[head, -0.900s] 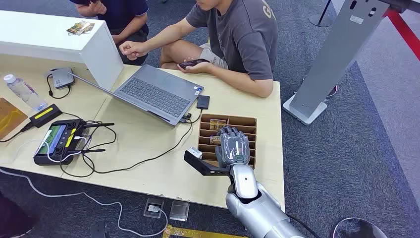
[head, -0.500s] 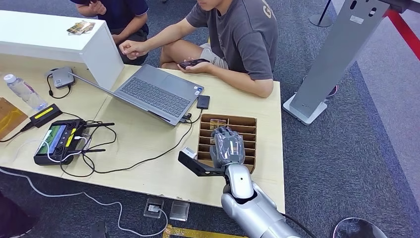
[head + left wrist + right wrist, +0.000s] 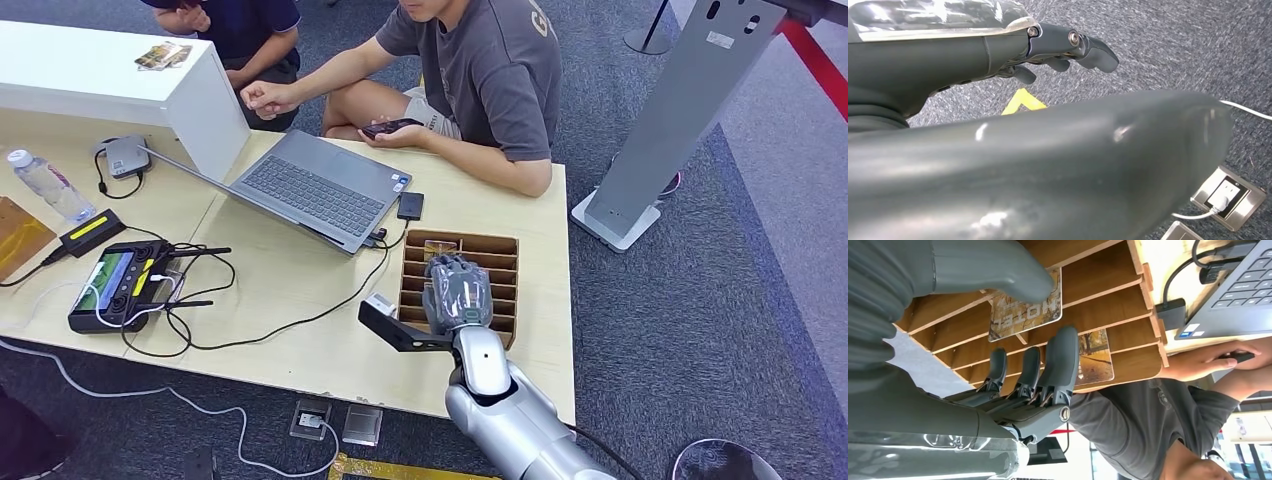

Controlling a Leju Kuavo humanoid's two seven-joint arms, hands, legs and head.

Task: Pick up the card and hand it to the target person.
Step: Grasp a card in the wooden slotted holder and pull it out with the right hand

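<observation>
- The right hand (image 3: 458, 293) hangs over the slotted wooden card rack (image 3: 507, 246) at the near right part of the light wooden table (image 3: 300, 285).
- In the right wrist view its thumb and dark fingers (image 3: 1060, 360) are spread apart and hold nothing; the thumb tip lies against or just above the edge of the hotel card (image 3: 1025, 312).
- That hotel card stands in one slot of the rack, printed with the word HOTEL; a second card (image 3: 1094, 357) with a picture of trees sits two slots away, toward the people.
- The left hand (image 3: 1048, 47) is over grey carpet, its fingers loosely curled with nothing in them.
- A person in a grey T-shirt (image 3: 495, 75) sits at the far edge of the table holding a phone (image 3: 390, 127); a second person in dark blue (image 3: 245, 30) sits beside them.
- An open laptop (image 3: 315, 190) lies near the rack, with a black cable running from it across the table.
- A handheld controller with a screen (image 3: 120, 285) and a water bottle (image 3: 45, 185) lie at the table's left.
</observation>
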